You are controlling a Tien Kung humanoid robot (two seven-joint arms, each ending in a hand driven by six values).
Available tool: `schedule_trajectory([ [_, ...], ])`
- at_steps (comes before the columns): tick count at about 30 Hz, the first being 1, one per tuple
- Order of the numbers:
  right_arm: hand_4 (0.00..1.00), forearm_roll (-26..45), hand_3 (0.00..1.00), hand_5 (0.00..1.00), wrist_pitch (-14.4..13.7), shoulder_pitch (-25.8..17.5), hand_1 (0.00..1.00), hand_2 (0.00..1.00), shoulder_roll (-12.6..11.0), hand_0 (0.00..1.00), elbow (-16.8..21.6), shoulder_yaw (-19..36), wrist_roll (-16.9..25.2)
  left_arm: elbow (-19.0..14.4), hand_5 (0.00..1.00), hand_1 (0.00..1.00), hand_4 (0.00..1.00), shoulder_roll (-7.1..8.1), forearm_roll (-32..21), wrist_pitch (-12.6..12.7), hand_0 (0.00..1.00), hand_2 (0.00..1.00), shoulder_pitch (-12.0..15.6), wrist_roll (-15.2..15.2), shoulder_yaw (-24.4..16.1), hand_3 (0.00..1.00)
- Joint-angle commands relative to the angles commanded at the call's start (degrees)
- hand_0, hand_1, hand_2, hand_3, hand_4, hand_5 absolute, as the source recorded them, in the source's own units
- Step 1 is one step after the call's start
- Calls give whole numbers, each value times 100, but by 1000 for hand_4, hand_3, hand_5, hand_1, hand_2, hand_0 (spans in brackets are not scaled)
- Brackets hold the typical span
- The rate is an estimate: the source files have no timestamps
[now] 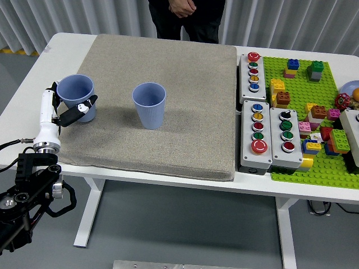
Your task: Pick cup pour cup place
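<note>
Placing step: left robot hand point(68, 112) wrapped around held blue cup point(77, 98), upright at the grey mat's point(185, 84) left edge, left of second cup point(149, 105); next, seat base and uncurl fingers.

The left arm comes in from the lower left, its black jointed links hanging below the edge of the counter point(33, 61) and a white forearm rising above that edge. The left hand point(66, 109) sits at the counter's left side, just over the near left part of the grey mat point(168, 106), fingers wrapped around the left blue cup point(76, 96), which stands upright. A black thumb with a white tip lies across the cup's front.
</note>
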Motion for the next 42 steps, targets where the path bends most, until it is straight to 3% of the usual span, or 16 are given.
schedule_trajectory([
  [16, 332, -15, 707, 282, 3, -47, 695, 748, 19, 725, 0, -21, -11, 150, 172, 566, 845, 72, -652, -108, 620, 559, -7, -122, 213, 559],
  [19, 332, 1, 707, 282, 2, -45, 695, 748, 18, 725, 0, -30, -8, 119, 172, 566, 845, 82, -597, -149, 620, 559, 1, -116, 185, 559],
  [20, 332, 5, 707, 282, 2, -41, 694, 747, 16, 725, 0, -35, -6, 107, 259, 594, 911, 83, -567, -175, 637, 626, 0, -107, 166, 655],
  [25, 332, 31, 707, 282, 2, -24, 694, 747, 12, 725, 0, -50, -2, 68, 259, 594, 911, 92, -402, -290, 637, 626, -20, -48, 129, 655],
  [26, 331, 40, 706, 281, 1, -21, 694, 747, 12, 724, 0, -53, 0, 63, 322, 625, 951, 94, -355, -326, 653, 668, -25, -24, 119, 714],
  [42, 328, 53, 705, 278, -2, -5, 694, 747, 16, 724, 0, -58, -4, 76, 289, 635, 929, 96, -237, -350, 656, 684, -34, 21, 102, 725],
])
